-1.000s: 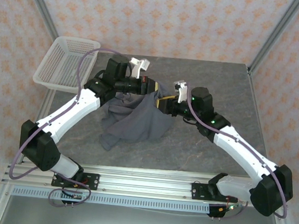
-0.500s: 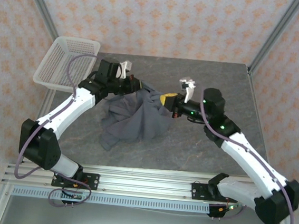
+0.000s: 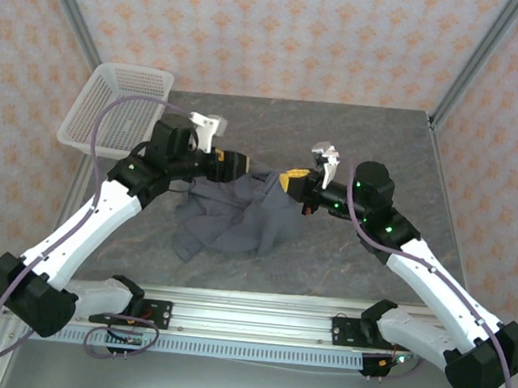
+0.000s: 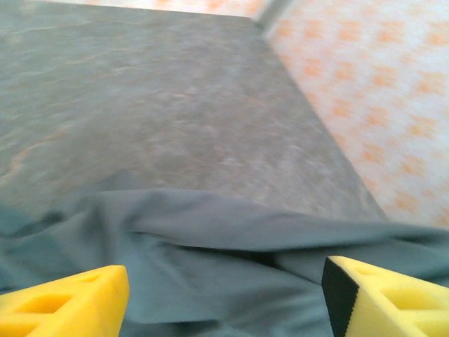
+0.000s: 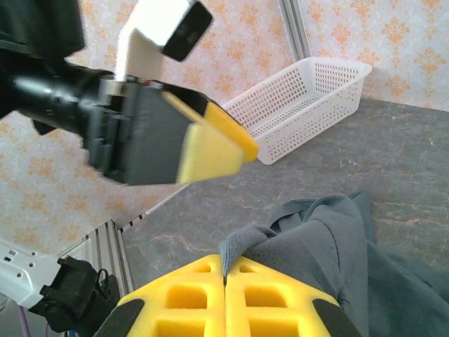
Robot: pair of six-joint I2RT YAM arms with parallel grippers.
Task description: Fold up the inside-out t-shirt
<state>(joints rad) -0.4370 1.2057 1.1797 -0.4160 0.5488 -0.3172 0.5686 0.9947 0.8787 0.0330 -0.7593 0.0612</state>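
Pinching the t-shirt [image 3: 238, 218] by its upper edge at frame centre, the right claw [image 3: 289, 179] is closed; the left claw [image 3: 233, 163] gapes wide just left, empty.

No lettering, label, brand, number or sign can be read anywhere in these views.

T-shirt [image 4: 210, 270] cut off by left wrist view's lower edge, tabletop [image 4: 168, 105] blurred beyond it, one end of basket [image 5: 309, 98] hidden behind left gripper [image 5: 224, 140]
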